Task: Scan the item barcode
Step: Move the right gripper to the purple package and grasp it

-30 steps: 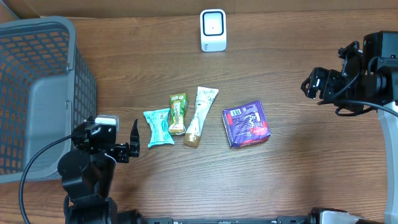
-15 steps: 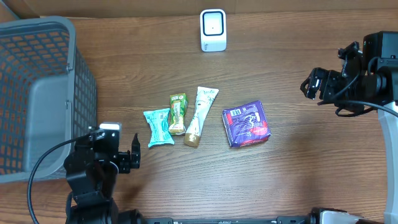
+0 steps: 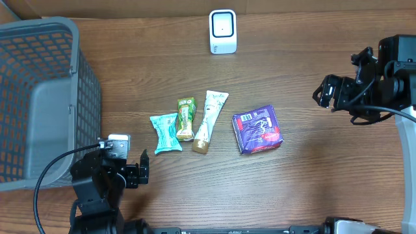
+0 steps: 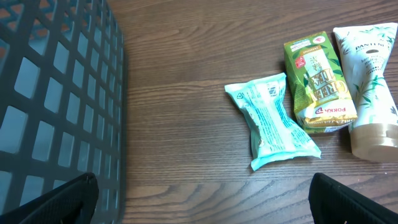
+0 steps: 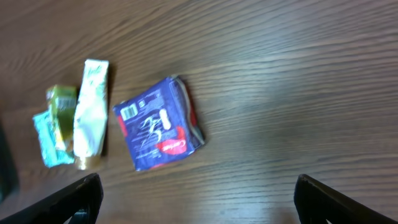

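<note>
Both arms are hovering with jaws spread fully, gripping nothing: the left gripper (image 4: 202, 190) well in front-left of the white boxy barcode scanner (image 3: 222, 31), the right gripper (image 5: 198, 190) off to its right. The purple soft plastic pack (image 3: 257, 129) is lying flat in front of the scanner, slightly right. It is looking light, squashy and slick, so pinching across a short edge seems safest.

The black left two-finger gripper (image 3: 138, 170) sits at the near left edge, pointing right, jaws spread wide. The black right two-finger gripper (image 3: 324, 92) hovers far right, pointing left, jaws equally wide.
</note>
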`<state>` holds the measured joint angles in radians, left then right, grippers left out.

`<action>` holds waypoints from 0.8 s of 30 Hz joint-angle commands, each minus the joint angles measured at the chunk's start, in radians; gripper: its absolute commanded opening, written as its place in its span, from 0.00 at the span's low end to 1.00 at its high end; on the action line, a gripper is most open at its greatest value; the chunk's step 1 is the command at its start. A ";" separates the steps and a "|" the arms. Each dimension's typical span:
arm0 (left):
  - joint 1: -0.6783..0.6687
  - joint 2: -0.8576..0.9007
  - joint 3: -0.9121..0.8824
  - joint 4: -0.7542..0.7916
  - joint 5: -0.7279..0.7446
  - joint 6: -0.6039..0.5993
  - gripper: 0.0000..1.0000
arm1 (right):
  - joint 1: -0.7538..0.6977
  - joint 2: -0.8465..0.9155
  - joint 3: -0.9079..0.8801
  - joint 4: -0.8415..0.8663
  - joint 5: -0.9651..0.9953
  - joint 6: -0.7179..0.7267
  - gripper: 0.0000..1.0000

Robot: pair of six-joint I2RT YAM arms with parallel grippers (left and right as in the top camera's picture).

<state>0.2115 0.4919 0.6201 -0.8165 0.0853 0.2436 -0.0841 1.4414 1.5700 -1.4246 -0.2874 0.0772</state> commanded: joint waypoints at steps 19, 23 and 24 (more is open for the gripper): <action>0.005 -0.001 -0.003 0.001 -0.008 0.019 1.00 | 0.067 0.321 0.000 0.029 -0.210 -0.262 0.95; 0.005 -0.001 -0.003 0.001 -0.008 0.019 1.00 | 0.068 0.391 0.000 0.031 -0.332 -0.361 0.94; 0.005 -0.001 -0.003 0.001 -0.008 0.019 1.00 | 0.069 0.403 0.000 0.030 -0.351 -0.381 0.94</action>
<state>0.2115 0.4919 0.6201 -0.8165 0.0853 0.2436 -0.0193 1.8248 1.5696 -1.3930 -0.5175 -0.1967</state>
